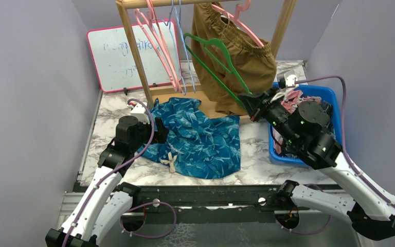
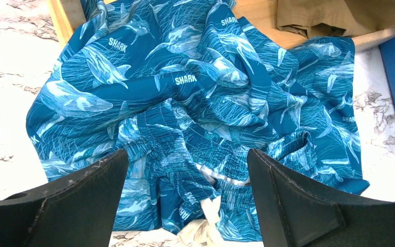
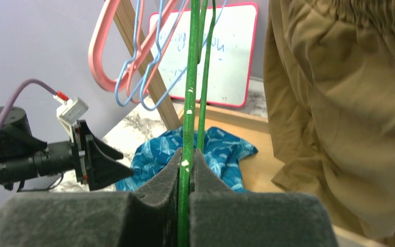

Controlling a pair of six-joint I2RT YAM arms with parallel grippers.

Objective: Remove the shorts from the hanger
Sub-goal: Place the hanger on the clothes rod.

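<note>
1. Teal-blue shorts (image 1: 200,139) printed with pale sharks and the word "SHARK", lying crumpled on the marble table (image 1: 259,167), off any hanger, far edge lapping onto the base of the wooden rack (image 1: 133,56); white drawstring (image 1: 171,160) trailing at the near edge.
2. Left gripper (image 1: 160,133) at the left edge of the teal-blue shorts, jaws spread wide, one dark finger (image 2: 77,200) on each side of the bunched waistband in the wrist view; nothing clamped, and contact with the cloth impossible to tell.
3. Tan-brown shorts (image 1: 239,59) with a gathered elastic waist, hung on a pink hanger (image 1: 247,31) from the right part of the wooden rack, hem down near the rack's base.
4. Right gripper (image 3: 185,170) reaching toward the rack from the right, foam pads (image 3: 154,206) pressed tight together on a thin rod of a green hanger (image 1: 213,42), at the hanger's lower right end.
5. Green hanger tilted, hook end up and to the left, lower than the top rail, body slanting down to the right across the front of the tan-brown shorts.
6. Several more pink hangers (image 1: 157,46) and a pale blue wire hanger (image 1: 180,56) on the left part of the rail.
7. Blue bin (image 1: 336,100) at the right end of the table, holding a heap of clothes with a pink-and-dark print on top, partly hidden behind the right arm.
8. Pink-framed whiteboard (image 1: 115,56) with faint writing, leaning against the back wall behind the rack's left post.
</note>
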